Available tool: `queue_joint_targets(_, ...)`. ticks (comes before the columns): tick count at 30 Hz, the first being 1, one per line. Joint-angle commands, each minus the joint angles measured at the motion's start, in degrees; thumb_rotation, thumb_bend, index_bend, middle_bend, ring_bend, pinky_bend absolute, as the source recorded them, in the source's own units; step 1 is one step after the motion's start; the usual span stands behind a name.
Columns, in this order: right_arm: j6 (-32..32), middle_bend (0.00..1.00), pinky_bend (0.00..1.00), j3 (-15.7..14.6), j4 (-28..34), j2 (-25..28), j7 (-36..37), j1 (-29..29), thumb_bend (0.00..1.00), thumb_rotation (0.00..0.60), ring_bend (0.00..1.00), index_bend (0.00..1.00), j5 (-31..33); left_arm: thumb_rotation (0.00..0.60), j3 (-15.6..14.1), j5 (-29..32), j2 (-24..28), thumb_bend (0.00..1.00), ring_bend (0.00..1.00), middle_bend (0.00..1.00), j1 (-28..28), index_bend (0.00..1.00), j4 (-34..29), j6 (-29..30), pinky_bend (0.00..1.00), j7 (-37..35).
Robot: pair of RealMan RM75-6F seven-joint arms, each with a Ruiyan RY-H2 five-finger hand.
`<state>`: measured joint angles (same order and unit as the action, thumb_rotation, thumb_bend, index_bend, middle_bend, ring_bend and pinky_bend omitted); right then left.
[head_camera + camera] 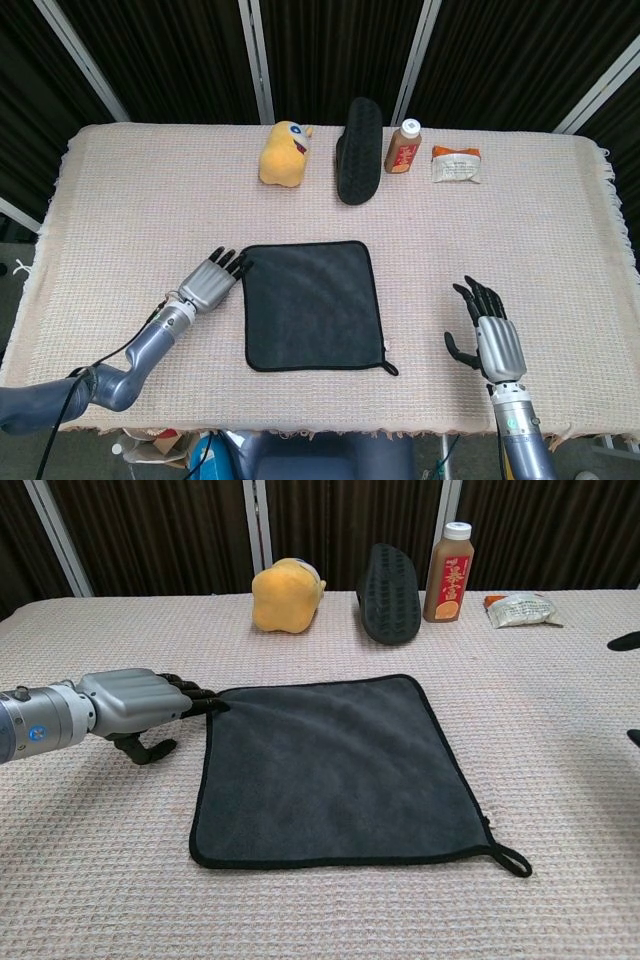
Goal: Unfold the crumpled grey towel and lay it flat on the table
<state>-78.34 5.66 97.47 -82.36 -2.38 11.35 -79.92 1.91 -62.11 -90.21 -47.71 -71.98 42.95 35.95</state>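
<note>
The grey towel (335,770) lies flat on the tabletop (100,880), just beside my left hand (135,708), whose fingertips touch its corner. My right hand (490,335) hangs loose, holding nothing. I think I only need to let go.

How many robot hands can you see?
2. The left hand touches the far-left corner of the grey towel. The right hand hovers open to the towel's right, holding nothing.

Black ribbed curtain backdrop (150,50), metal poles (258,60), table under beige woven cloth (150,200)
</note>
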Motion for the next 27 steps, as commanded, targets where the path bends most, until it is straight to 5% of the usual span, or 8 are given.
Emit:
queue_joint_targets(1, -0.07, 0.05, 0.01, -0.14, -0.01, -0.03, -0.02, -0.09, 0.39, 0.600, 0.00, 0.13, -0.12, 0.600, 0.02, -0.07, 0.31, 0.64, 0.00, 0.03, -0.02, 0.03, -0.12, 0.25, 0.06, -0.48)
queue_joint_targets(7, 0.02, 0.05, 0.01, -0.02, -0.14, -0.11, 0.04, -0.02, 0.39, 0.600, 0.00, 0.13, -0.11, 0.600, 0.08, -0.78, 0.55, 0.59, 0.00, 0.02, 0.10, 0.01, -0.66, 1.04, 0.06, -1.90)
queue_joint_targets(13, 0.06, 0.05, 0.01, 0.08, -0.08, -0.09, 0.01, 0.02, 0.39, 0.600, 0.00, 0.13, -0.06, 0.600, 0.76, -3.96, 0.16, 0.33, 0.00, 0.00, 0.94, 0.00, -1.44, 3.92, 0.04, -6.12)
queue_joint_targets(22, -0.12, 0.05, 0.01, 0.01, -0.07, -0.06, 0.28, -0.04, 0.39, 0.600, 0.00, 0.12, -0.41, 0.600, 1.07, -12.82, 1.04, 0.32, 0.00, 0.00, 2.61, 0.00, -5.88, 10.60, 0.00, -14.85)
queue_joint_targets(27, -0.29, 0.05, 0.01, -0.21, 0.09, 0.00, 0.48, -0.17, 0.40, 0.600, 0.00, 0.13, -0.75, 0.600, -2.30, -18.87, 2.13, 0.32, 0.00, 0.00, 4.31, 0.00, -9.95, 13.03, 0.00, -18.14)
